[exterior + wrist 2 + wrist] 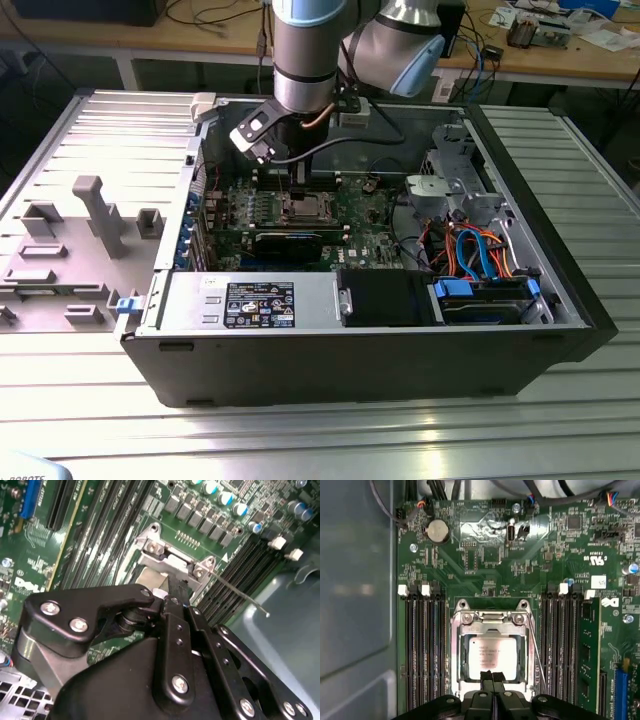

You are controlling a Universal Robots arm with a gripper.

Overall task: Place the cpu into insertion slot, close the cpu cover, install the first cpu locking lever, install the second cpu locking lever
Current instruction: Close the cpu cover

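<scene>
This looks like a robotics lab or electronics workshop. An open computer case (350, 340) lies on a ribbed metal bench (300, 440), and behind the case a wooden bench (570, 62) carries tangled cables (200, 12) and loose parts.

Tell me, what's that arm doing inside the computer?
A robot arm holds its gripper, fingers together, right over the insertion slot on the green motherboard. The cpu lies in it, and the cpu cover looks down around it. One thin locking lever beside it sticks out free.
</scene>
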